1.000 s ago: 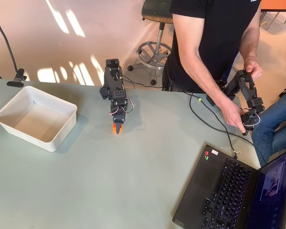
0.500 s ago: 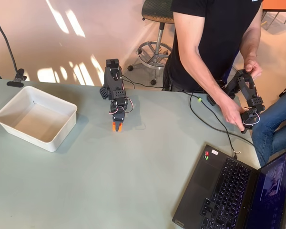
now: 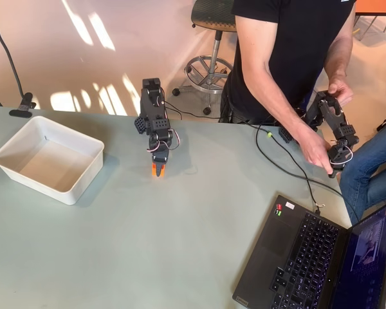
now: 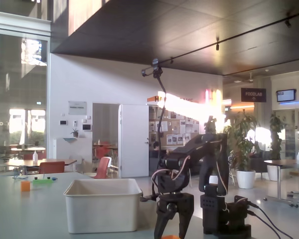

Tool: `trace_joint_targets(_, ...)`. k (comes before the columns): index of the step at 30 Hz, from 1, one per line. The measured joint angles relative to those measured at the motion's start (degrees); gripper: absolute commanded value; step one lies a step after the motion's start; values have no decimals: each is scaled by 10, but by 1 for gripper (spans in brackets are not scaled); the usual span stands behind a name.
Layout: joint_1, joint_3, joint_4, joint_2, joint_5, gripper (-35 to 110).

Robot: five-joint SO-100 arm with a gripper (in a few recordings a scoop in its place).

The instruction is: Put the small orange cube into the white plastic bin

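Gripper point(image 3: 157, 171) of mine points down at the table, jaws straddling the small orange cube point(image 3: 157, 169), grasp uncertain, well right of the empty white plastic bin point(image 3: 26, 138), so lift and carry remain.

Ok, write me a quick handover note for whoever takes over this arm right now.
Gripper: pointing down at the table, jaws around the small orange cube; whether they grip it yet cannot be told.
White plastic bin: on the table, to the left of the arm in the overhead view, nothing in it.
Done: arm brought to the cube.
Left: secure the grip, lift, carry to the bin, release inside.
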Motion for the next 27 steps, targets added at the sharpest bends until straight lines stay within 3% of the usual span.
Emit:
trace_joint_targets(4,0,0,0,2,0,23)
trace_joint_targets(18,0,0,25,7,0,23)
trace_joint_targets(27,0,0,63,132,0,23)
